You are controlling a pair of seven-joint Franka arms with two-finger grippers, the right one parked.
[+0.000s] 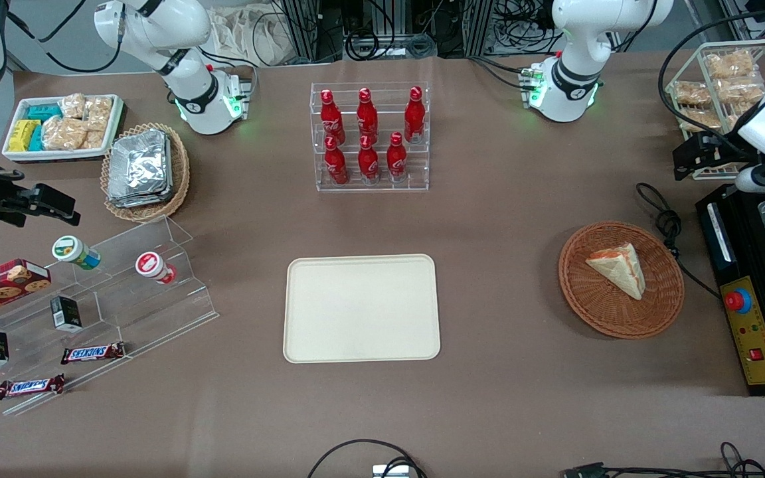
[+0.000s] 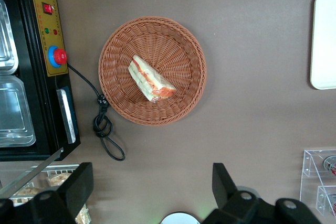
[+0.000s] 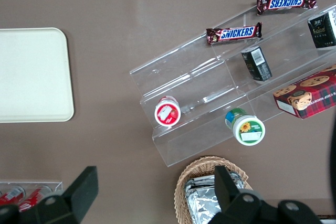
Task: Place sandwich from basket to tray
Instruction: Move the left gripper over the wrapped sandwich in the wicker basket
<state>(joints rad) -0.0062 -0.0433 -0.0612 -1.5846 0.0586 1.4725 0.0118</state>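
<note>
One sandwich (image 1: 617, 268) lies in the basket (image 1: 661, 309), well apart from the bare tray (image 1: 360, 307), while the gripper (image 1: 691, 156) hangs above the table with its fingers (image 2: 224, 183) spread wide, holding nothing.

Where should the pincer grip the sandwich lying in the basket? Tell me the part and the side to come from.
Probably from straight above. The sandwich lies flat in the shallow wicker basket, so its low rim would hinder a sideways approach. Close across the wedge's middle, one finger on each long side, clear of the thin tip. The pincer hangs open above the table, beside the basket, holding nothing.
</note>
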